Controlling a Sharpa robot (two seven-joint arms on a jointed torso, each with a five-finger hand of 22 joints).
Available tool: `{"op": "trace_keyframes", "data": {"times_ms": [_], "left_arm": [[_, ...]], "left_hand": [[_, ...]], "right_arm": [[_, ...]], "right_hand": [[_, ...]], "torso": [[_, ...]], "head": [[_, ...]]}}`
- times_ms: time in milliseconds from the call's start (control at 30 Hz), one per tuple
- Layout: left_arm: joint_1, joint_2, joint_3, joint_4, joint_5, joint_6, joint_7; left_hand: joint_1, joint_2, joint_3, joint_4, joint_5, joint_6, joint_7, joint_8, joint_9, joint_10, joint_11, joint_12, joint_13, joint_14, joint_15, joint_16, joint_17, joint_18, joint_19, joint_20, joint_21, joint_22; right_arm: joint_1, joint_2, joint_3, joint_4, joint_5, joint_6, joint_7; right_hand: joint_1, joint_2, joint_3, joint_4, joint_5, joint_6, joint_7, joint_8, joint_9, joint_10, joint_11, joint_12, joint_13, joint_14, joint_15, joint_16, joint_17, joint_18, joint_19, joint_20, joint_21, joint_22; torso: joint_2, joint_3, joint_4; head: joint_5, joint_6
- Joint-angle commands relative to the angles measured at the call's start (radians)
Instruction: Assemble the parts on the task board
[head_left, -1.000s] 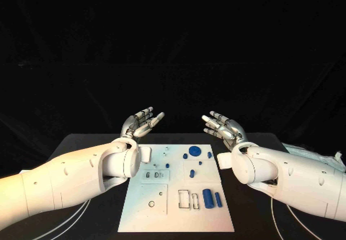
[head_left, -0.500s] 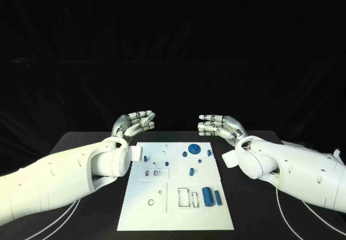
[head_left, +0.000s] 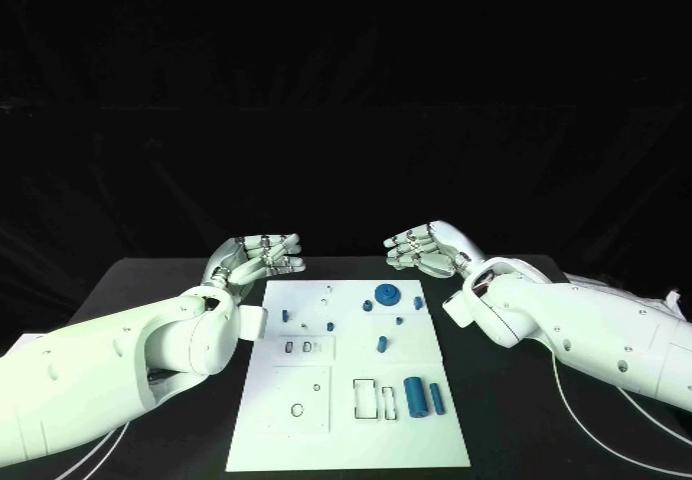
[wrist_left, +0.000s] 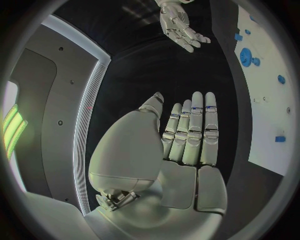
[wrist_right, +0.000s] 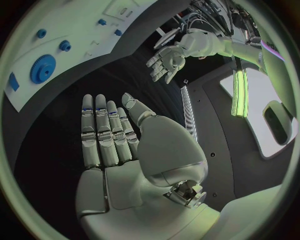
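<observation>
A white board lies in the lower middle of the picture, with two blue tubes near its lower right and a blue gear near its top. Past the top edge, the left hand and right hand hover apart. Both hold nothing, fingers partly curled and side by side.

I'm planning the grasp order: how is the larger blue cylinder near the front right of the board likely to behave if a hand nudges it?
The larger blue cylinder lies on its side on the flat task board, so a sideways nudge would probably roll it, perhaps into the thinner blue piece beside it. It looks solid and rigid, unlikely to flex. Its smooth round surface may slip in a light pinch.
</observation>
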Motion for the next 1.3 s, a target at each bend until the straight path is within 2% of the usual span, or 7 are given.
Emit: {"op": "trace_keyframes", "data": {"times_ms": [33, 233, 600, 733, 1000, 1200, 1300], "left_arm": [[0.002, -0.007, 0.003, 0.033, -0.023, 0.053, -0.013], [0.002, -0.019, 0.006, 0.084, 0.007, 0.051, -0.025], [0.007, -0.051, 0.012, 0.170, 0.044, 0.058, -0.032], [0.009, -0.055, 0.014, 0.186, 0.049, 0.060, -0.032], [0.009, -0.055, 0.015, 0.186, 0.051, 0.062, -0.037], [0.010, -0.052, 0.015, 0.179, 0.053, 0.068, -0.043], [0.010, -0.051, 0.015, 0.177, 0.055, 0.071, -0.046]], "left_hand": [[0.002, 0.009, -0.002, -0.010, -0.006, -0.002, 0.008, -0.012, -0.004, -0.004, 0.010, -0.016, -0.004, -0.012, 0.007, -0.016, 0.006, 0.008, -0.002, 0.004, -0.012, -0.006], [0.004, 0.012, -0.003, -0.018, -0.005, -0.008, 0.013, -0.022, -0.005, -0.012, 0.014, -0.029, -0.005, -0.022, 0.012, -0.031, 0.013, 0.008, -0.008, 0.008, -0.023, -0.012], [0.001, 0.013, -0.007, -0.023, -0.005, -0.013, 0.018, -0.031, -0.005, -0.018, 0.018, -0.040, -0.006, -0.028, 0.016, -0.041, 0.020, 0.008, -0.011, 0.011, -0.031, -0.016], [0.001, 0.013, -0.007, -0.023, -0.005, -0.013, 0.018, -0.031, -0.005, -0.018, 0.018, -0.040, -0.006, -0.028, 0.016, -0.041, 0.020, 0.008, -0.011, 0.011, -0.031, -0.016], [0.002, 0.014, -0.009, -0.027, -0.005, -0.013, 0.020, -0.034, -0.005, -0.019, 0.019, -0.042, -0.005, -0.020, 0.015, -0.040, 0.026, 0.009, -0.005, 0.011, -0.031, -0.017], [0.000, 0.015, -0.012, -0.030, -0.005, -0.013, 0.020, -0.037, -0.005, -0.020, 0.019, -0.044, -0.005, -0.011, 0.013, -0.038, 0.033, 0.011, 0.006, 0.010, -0.029, -0.016], [0.000, 0.016, -0.012, -0.031, -0.005, -0.013, 0.020, -0.037, -0.005, -0.020, 0.019, -0.044, -0.005, -0.010, 0.013, -0.038, 0.034, 0.011, 0.007, 0.010, -0.029, -0.016]], "right_arm": [[0.004, 0.009, 0.002, -0.012, -0.291, 0.001, -0.101], [0.007, 0.025, 0.004, -0.018, -0.511, 0.074, -0.219], [0.025, 0.052, 0.008, -0.008, -0.736, 0.183, -0.357], [0.035, 0.053, 0.009, 0.006, -0.786, 0.228, -0.387], [0.041, 0.052, 0.011, 0.028, -0.863, 0.273, -0.440], [0.042, 0.053, 0.013, 0.038, -0.892, 0.296, -0.458], [0.043, 0.054, 0.014, 0.042, -0.896, 0.303, -0.461]], "right_hand": [[-0.007, -0.043, 0.043, -0.009, -0.012, 0.056, -0.021, -0.005, 0.003, 0.118, -0.040, 0.001, 0.005, 0.182, -0.057, 0.044, 0.030, 0.013, 0.128, -0.063, 0.101, 0.042], [-0.005, -0.064, 0.040, -0.004, -0.009, 0.086, -0.036, -0.004, 0.004, 0.133, -0.055, -0.011, 0.002, 0.278, -0.085, 0.081, 0.068, 0.012, 0.180, -0.101, 0.188, 0.090], [-0.017, -0.082, 0.046, 0.019, -0.033, 0.109, -0.052, -0.007, 0.003, 0.136, -0.069, -0.009, 0.002, 0.356, -0.102, 0.124, 0.125, 0.013, 0.201, -0.123, 0.272, 0.140], [-0.023, -0.093, 0.059, 0.037, -0.033, 0.115, -0.063, -0.008, 0.003, 0.164, -0.079, -0.007, 0.004, 0.366, -0.116, 0.198, 0.188, 0.011, 0.214, -0.135, 0.332, 0.175], [-0.045, -0.119, 0.076, 0.068, -0.043, 0.116, -0.073, -0.008, 0.003, 0.144, -0.086, -0.011, 0.002, 0.367, -0.124, 0.287, 0.261, 0.012, 0.228, -0.137, 0.385, 0.206], [-0.051, -0.150, 0.111, 0.110, -0.044, 0.119, -0.079, -0.008, 0.003, 0.109, -0.087, -0.009, 0.005, 0.365, -0.130, 0.547, 0.429, 0.012, 0.276, -0.141, 0.486, 0.264], [-0.050, -0.167, 0.129, 0.136, -0.045, 0.122, -0.076, -0.008, 0.004, 0.097, -0.083, -0.007, 0.005, 0.363, -0.129, 0.745, 0.614, -0.007, 0.309, -0.139, 0.623, 0.423]], "torso": [[0.030, -0.0078, 0.0165], [0.056, -0.0100, 0.0334], [0.095, -0.0173, 0.0525], [0.105, -0.0205, 0.0571], [0.116, -0.0239, 0.0612], [0.121, -0.0245, 0.0616], [0.124, -0.0241, 0.0617]], "head": [[-0.014, 0.006], [-0.026, 0.017], [-0.049, 0.030], [-0.056, 0.030], [-0.062, 0.026], [-0.060, 0.025], [-0.056, 0.026]]}}
